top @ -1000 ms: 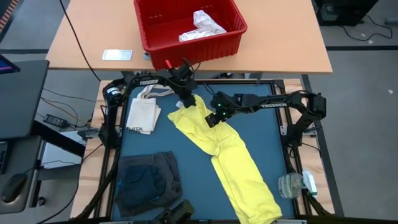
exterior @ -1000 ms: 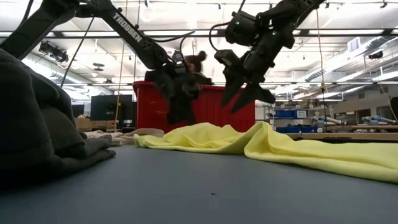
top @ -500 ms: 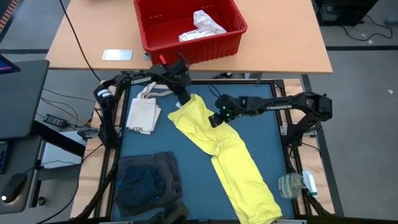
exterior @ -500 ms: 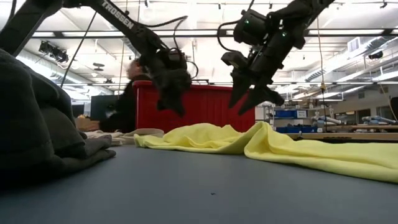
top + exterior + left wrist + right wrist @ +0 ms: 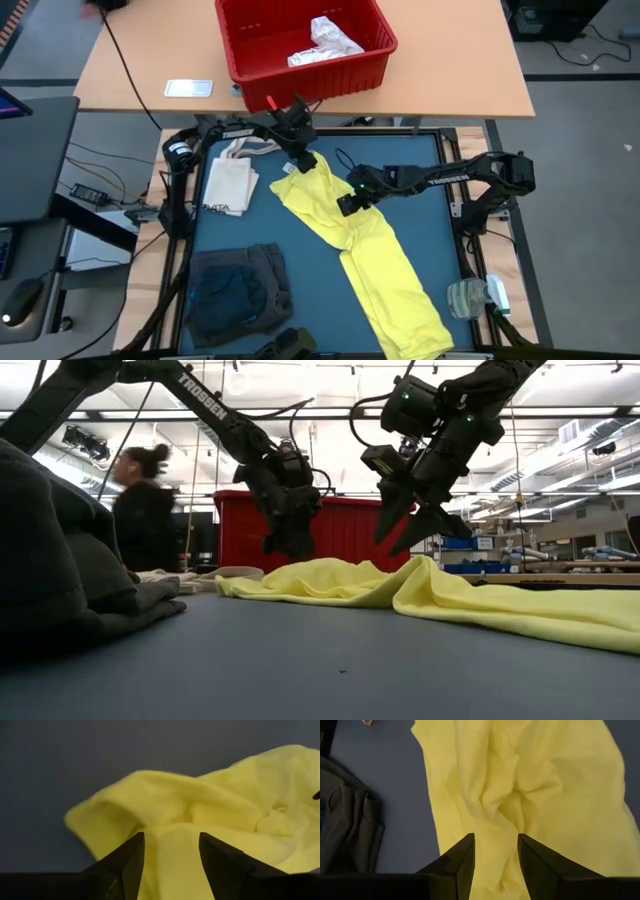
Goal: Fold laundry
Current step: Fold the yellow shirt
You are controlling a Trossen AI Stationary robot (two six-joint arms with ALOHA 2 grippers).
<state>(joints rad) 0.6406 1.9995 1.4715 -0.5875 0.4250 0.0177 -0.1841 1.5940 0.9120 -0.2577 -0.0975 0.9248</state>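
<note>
A long yellow garment (image 5: 380, 262) lies flat and slantwise on the blue table, from the far middle to the near right edge. It is creased and bunched at its far end (image 5: 165, 795). My left gripper (image 5: 303, 160) hovers open just above that far end, and cloth shows between its fingers (image 5: 171, 852). My right gripper (image 5: 346, 206) hangs open a little farther along the garment, over a rumpled ridge (image 5: 520, 805). In the low view both grippers (image 5: 288, 546) (image 5: 408, 536) stand clear of the cloth.
A pile of dark grey and blue garments (image 5: 238, 290) lies at the near left. A cream tote bag (image 5: 230, 180) is at the far left. A red bin (image 5: 305, 40) with a white item stands beyond the table. A clear plastic item (image 5: 475, 297) is at the right edge. A person (image 5: 145, 520) passes behind.
My right gripper has moved toward the table's near edge along the yellow garment and sunk a little, its fingers still apart. My left gripper opened its fingers wider over the garment's far end. The garment lies as before.
</note>
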